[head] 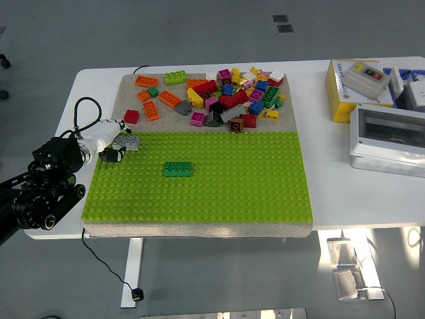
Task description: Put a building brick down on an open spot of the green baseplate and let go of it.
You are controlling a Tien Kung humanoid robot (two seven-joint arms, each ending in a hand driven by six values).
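The green baseplate (219, 193) covers the near half of the tan board. A grey brick (127, 141) lies flat on its far left corner. My left hand (111, 141) is at the brick's left end. Its white finger passes above the brick and its dark fingertips (111, 156) sit below it. The fingers are spread wider than the brick and look open around it. A dark green brick (177, 169) is set on the plate left of centre. Only the left arm is visible.
Several loose bricks (229, 96) are heaped on the tan board (290, 123) behind the plate. A yellow box (358, 90) and a grey enclosure (388, 136) stand at the right. A black cable (80, 113) loops above my left wrist.
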